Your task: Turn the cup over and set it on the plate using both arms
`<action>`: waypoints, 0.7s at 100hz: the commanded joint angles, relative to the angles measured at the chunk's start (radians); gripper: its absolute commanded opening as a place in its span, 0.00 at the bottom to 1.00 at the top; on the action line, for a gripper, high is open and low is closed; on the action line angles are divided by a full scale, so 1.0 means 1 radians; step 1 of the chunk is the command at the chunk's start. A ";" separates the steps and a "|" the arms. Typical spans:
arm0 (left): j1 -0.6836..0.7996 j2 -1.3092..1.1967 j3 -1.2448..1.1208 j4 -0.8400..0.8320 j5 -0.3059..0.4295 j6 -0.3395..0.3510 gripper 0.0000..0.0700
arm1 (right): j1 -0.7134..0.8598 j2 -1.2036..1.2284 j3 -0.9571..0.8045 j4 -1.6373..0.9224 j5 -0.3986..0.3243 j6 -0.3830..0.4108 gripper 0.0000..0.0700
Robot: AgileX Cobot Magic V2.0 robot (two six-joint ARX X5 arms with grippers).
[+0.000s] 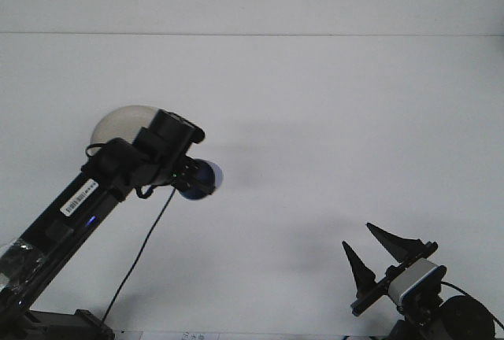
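The cup (201,180), a small rounded vessel of glossy dark blue, is held tilted in the air, its paler end facing right. The left gripper (191,179) is clamping it, its black fingers closed around the cup's near end. Both are hanging above the table (331,120), a smooth, matte white surface. Just behind and to the left of this gripper, the plate (118,122) is resting flat; it is a round, shallow dish of dull, off-white translucent look, and the arm's black wrist is covering its lower right part. Well to the right and nearer the camera, the right gripper (376,247) is pointing about level, away from the camera and to the left, its two tapered black fingers spread apart and holding nothing.
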 commanded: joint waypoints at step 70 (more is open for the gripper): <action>0.591 0.351 0.029 0.206 0.076 0.021 0.01 | 0.010 0.002 0.002 0.004 0.006 -0.008 0.55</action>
